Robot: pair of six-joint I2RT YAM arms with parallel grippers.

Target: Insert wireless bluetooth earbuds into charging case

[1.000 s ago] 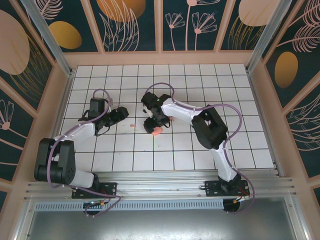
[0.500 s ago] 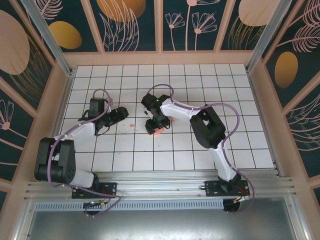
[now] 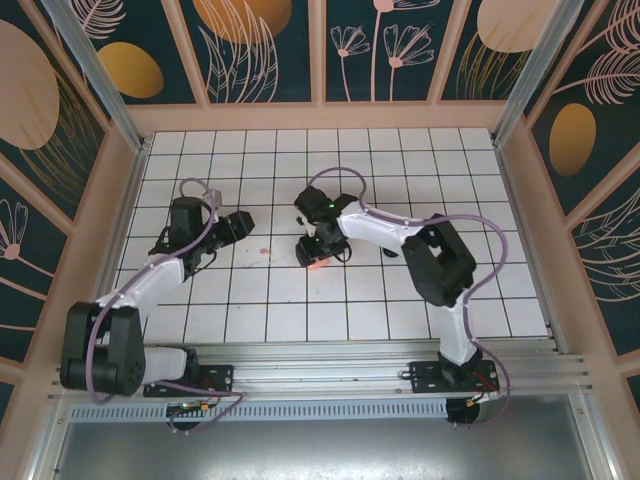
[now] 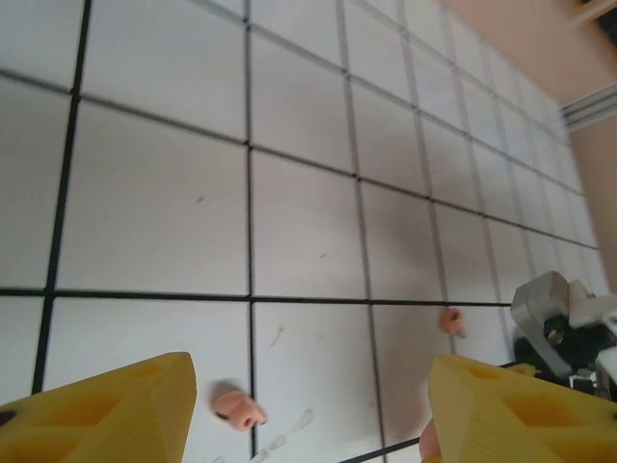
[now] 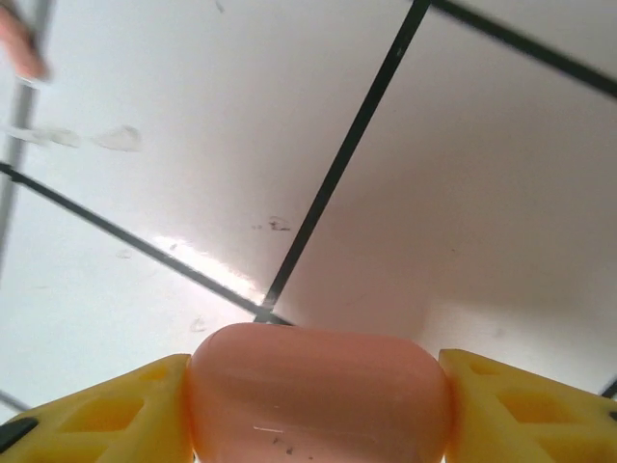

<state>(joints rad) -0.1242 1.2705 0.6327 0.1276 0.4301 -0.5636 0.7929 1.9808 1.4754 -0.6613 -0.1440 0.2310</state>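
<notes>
The salmon-pink charging case (image 5: 318, 391) is closed and gripped at both ends, with my right gripper (image 5: 318, 415) shut on it just above the tiles. From above, the case (image 3: 318, 263) shows as a pink patch under the right gripper (image 3: 314, 252) near the table's middle. One pink earbud (image 4: 239, 407) lies on a grid line between the yellow fingers (image 4: 96, 410) of my open left gripper (image 4: 308, 424). A second earbud (image 4: 450, 321) lies farther off, toward the right arm. In the top view an earbud (image 3: 264, 250) lies between the left gripper (image 3: 236, 227) and the case.
The white gridded table (image 3: 450, 190) is walled by peach rails and patterned panels. A small dark flat thing (image 3: 387, 252) lies under the right arm's forearm. The right wrist's grey and black body (image 4: 559, 318) shows at the right edge of the left wrist view.
The right arm has swung its elbow to the right, the case staying almost in place. The left arm has raised its gripper a little, turning it slightly.
</notes>
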